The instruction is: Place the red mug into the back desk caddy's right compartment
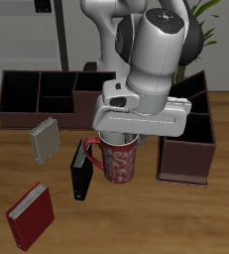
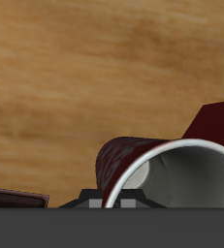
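The red mug [image 1: 119, 161] stands upright beside a black book, near the table's middle. My gripper [image 1: 119, 138] comes down on its rim from above and is shut on the rim. In the wrist view the mug's white rim and red patterned side [image 2: 133, 160] sit very close below the hand, and my fingertips show there on either side of the rim. The back desk caddy [image 1: 57, 121] is a long, low dark-brown box at the table's back. Its right compartment [image 1: 19, 96], the smaller end section, is close behind the mug.
A taller dark-brown caddy with slanted walls [image 1: 188, 149] stands beside the mug. A black book [image 1: 81, 171] stands against the mug's other side. A grey book [image 1: 45, 141] lies near the back caddy and a red book [image 1: 32, 217] lies nearer the table's front edge.
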You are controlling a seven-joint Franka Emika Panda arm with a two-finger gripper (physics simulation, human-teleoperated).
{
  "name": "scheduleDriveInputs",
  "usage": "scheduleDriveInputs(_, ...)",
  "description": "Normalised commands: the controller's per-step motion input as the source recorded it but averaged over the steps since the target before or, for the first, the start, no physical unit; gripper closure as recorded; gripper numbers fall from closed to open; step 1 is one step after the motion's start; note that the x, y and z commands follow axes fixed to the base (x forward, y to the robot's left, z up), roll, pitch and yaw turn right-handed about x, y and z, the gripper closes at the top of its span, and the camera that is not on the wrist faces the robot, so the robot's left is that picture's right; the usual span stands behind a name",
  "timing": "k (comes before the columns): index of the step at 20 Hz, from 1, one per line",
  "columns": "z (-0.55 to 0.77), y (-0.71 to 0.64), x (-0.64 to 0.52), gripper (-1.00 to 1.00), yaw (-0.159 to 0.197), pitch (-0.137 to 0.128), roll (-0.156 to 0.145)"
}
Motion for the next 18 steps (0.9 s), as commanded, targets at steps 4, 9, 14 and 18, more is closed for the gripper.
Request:
scheduleDriveInputs(4, 0.34, -0.03, -0.27, 1.00, 0.003, -0.037, -0.007)
scheduleDriveInputs(9, 0.28, 0.03, -0.33, 1.00, 0.000, -0.026, 0.010)
scheduleDriveInputs(14, 0.27, -0.05, -0.32, 1.00, -0.011, -0.030, 0.001)
scheduleDriveInputs(18, 0.26, -0.10, -0.35, 1.00, -0.030, -0.041, 0.002)
